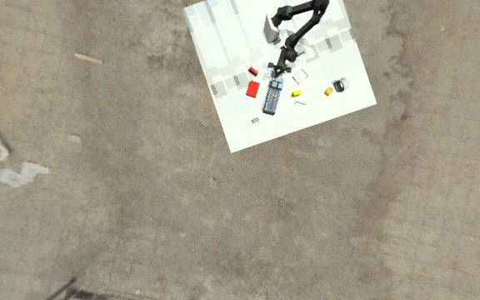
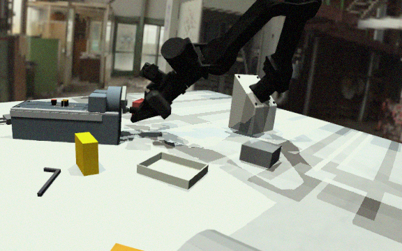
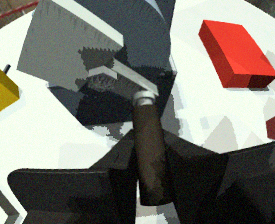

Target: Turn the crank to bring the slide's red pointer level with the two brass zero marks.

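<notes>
The machine (image 1: 272, 97) (image 2: 65, 120) is a long blue-grey box on the white table. On its top, the slide's red pointer (image 2: 53, 102) stands a little to the left of a brass mark (image 2: 65, 102). I cannot tell whether they are level. The round crank disc (image 2: 115, 99) (image 3: 115, 3) is at the machine's right end. Its dark handle (image 3: 149, 156) sticks out toward the wrist camera. My gripper (image 1: 274, 75) (image 2: 132, 113) (image 3: 144, 133) is shut on this handle, low beside the disc.
A yellow block (image 2: 86, 153) (image 1: 296, 93) and a black hex key (image 2: 48, 181) lie in front of the machine. A low grey frame (image 2: 162, 177), a grey block (image 2: 260, 153) and the arm's wedge base (image 2: 250, 104) stand to the right. Red blocks (image 1: 252, 88) (image 3: 237, 52) lie behind.
</notes>
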